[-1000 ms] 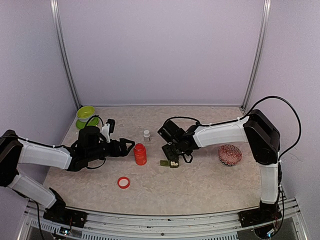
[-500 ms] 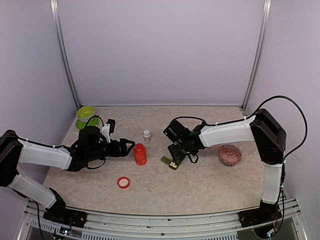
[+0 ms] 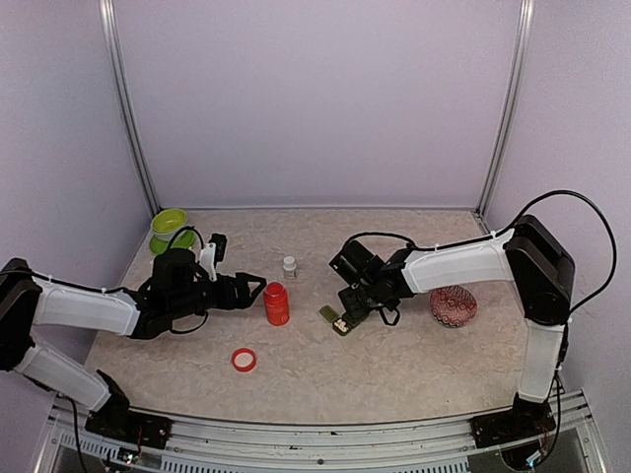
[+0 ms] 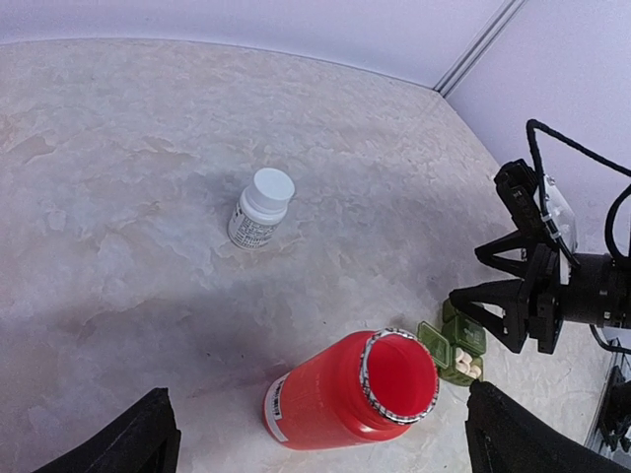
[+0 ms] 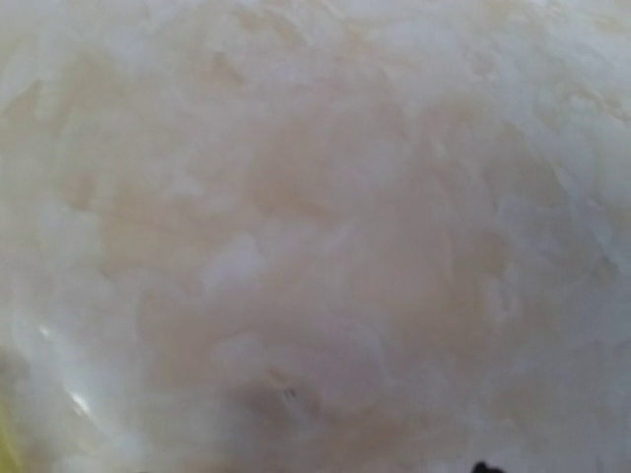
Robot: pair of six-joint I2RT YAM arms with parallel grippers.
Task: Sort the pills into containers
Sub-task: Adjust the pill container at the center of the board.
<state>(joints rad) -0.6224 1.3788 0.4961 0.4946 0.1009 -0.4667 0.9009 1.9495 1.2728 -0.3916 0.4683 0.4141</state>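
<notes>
Sitting on the desk (image 3: 394, 365) a little right of centre, the containers (image 3: 333, 318) form a short dark green row, and I can see a few pale pills (image 4: 463, 363) in one compartment at an end of the row. My right end effector (image 3: 349, 305) hangs just beside and above the row, on its far right side in the overhead view; whether a fingertip touches the boxes I cannot tell. From the left wrist camera its jaws stand part-way apart with nothing between them. My right wrist camera gives me only a blurred patch of desk. To the left of the containers stands an uncapped red bottle (image 3: 276, 304), and my left end effector (image 3: 258, 288) sits just beside it on the left, pointing at it, spread fully wide and holding nothing. A red cap (image 3: 244, 360) lies nearer to me, a small white bottle (image 3: 289, 265) stands behind, a lime-green bowl (image 3: 169, 229) occupies the far left corner, and a red patterned bowl (image 3: 454, 305) rests at the right.
</notes>
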